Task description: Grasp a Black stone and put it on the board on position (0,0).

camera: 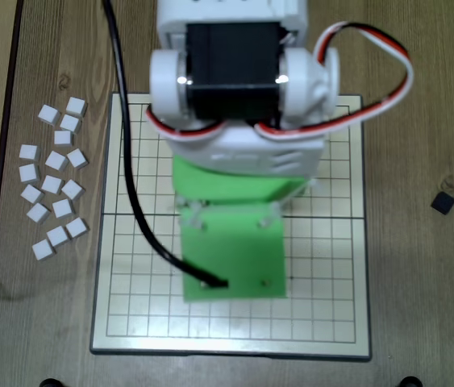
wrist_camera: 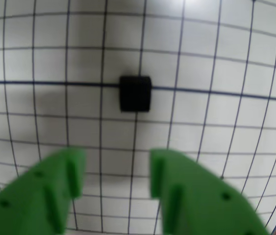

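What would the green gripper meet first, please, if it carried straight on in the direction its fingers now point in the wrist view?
Most likely the Black stone, which sits on the board directly ahead of the open gripper, centred between its fingers. Only bare grid lies between them, though the depth is hard to judge.

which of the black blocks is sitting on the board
The small black square block on the cream gridded board, on its seam line. The other black block lies on the wooden table.

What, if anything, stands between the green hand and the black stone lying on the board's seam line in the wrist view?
Nothing visible does. In the wrist view the black stone sits on the board at the dark seam line, and only bare grid lies between it and the open hand. The overhead view hides this spot under the arm.
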`<move>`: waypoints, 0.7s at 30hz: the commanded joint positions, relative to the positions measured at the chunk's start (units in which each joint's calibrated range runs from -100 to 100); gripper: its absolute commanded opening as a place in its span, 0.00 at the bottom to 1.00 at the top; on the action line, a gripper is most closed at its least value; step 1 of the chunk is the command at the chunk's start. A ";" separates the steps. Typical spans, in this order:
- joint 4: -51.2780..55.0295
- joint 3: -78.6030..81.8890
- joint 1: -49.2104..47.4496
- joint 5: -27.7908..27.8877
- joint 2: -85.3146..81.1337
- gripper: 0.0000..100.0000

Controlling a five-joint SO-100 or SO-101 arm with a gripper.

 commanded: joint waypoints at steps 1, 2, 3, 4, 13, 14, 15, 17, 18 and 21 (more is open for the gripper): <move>-0.90 8.79 -0.61 -0.83 -15.03 0.09; -1.15 12.26 -0.70 -1.07 -17.83 0.09; -1.32 16.23 -0.79 -1.27 -21.14 0.08; -1.40 18.93 -0.88 -1.47 -23.43 0.08; -3.39 47.05 -1.79 -3.17 -48.18 0.08; -3.72 49.95 -1.79 -3.17 -50.64 0.08; -3.96 52.65 -1.88 -3.22 -52.76 0.08; -4.71 57.77 -1.98 -3.32 -57.00 0.08; -5.20 60.19 -1.98 -3.22 -58.95 0.08; -6.28 66.85 -1.88 -3.17 -64.72 0.08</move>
